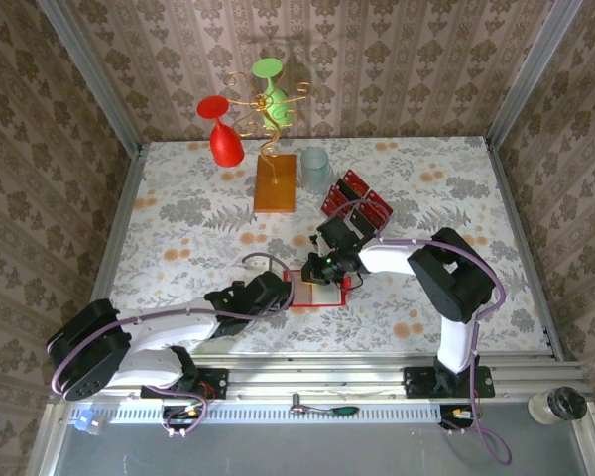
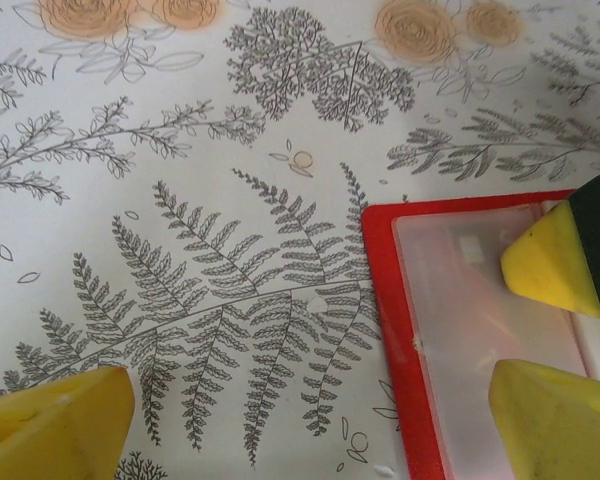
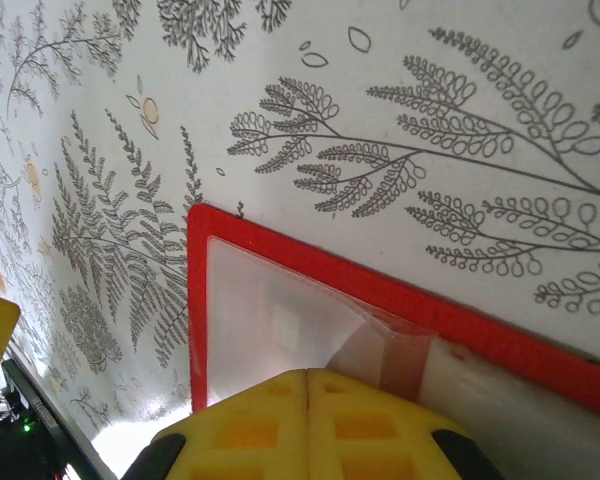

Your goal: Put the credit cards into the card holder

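Observation:
The card holder [image 1: 317,294] lies open on the floral table, red-bordered with a pale inside [image 2: 450,330] [image 3: 250,300]. My left gripper [image 1: 283,293] [image 2: 305,425] is open wide at the holder's left edge. One of its fingers [image 2: 555,420] sits over the pale inside, the other over the tablecloth. My right gripper [image 1: 323,270] [image 3: 308,425] is shut, with its tips pressed together on the holder's clear pocket, whose lip [image 3: 400,345] is raised. I see no card between its fingers. Several red credit cards [image 1: 357,203] stand in a clear tiered stand behind.
An orange wooden base [image 1: 275,183] carries a wire stand with a red glass [image 1: 223,134] and a green glass [image 1: 273,94]. A pale cup [image 1: 314,169] stands beside it. Patterned walls enclose the table on three sides.

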You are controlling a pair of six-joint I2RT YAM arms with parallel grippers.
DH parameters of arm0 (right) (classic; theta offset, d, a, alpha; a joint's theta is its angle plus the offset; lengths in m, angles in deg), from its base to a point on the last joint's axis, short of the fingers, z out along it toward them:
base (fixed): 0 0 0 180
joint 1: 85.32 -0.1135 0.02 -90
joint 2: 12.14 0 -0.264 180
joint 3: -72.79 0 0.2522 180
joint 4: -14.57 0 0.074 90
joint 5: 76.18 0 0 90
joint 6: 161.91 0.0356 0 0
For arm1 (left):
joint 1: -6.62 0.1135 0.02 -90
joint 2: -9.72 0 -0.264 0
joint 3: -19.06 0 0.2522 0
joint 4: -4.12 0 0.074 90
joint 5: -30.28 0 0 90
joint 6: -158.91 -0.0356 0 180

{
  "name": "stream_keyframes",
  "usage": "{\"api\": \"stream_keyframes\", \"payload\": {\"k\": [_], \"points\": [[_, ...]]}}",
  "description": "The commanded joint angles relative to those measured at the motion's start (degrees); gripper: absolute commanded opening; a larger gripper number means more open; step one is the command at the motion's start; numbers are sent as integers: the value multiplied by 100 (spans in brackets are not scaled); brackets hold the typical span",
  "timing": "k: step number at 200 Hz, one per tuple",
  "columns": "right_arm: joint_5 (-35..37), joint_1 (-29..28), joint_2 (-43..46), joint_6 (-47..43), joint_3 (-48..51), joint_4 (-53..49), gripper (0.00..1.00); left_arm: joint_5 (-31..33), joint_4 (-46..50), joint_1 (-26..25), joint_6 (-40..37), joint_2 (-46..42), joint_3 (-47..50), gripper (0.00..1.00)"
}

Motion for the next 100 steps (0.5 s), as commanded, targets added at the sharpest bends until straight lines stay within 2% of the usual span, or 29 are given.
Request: {"api": "stream_keyframes", "payload": {"k": [1, 100], "points": [[-84, -23, -165, -72, -121, -155, 8, -90, -147, 49, 9, 166, -94, 94], [-154, -10, 25, -33, -141, -180, 11, -239, -371, 31, -21, 730, -138, 95]]}}
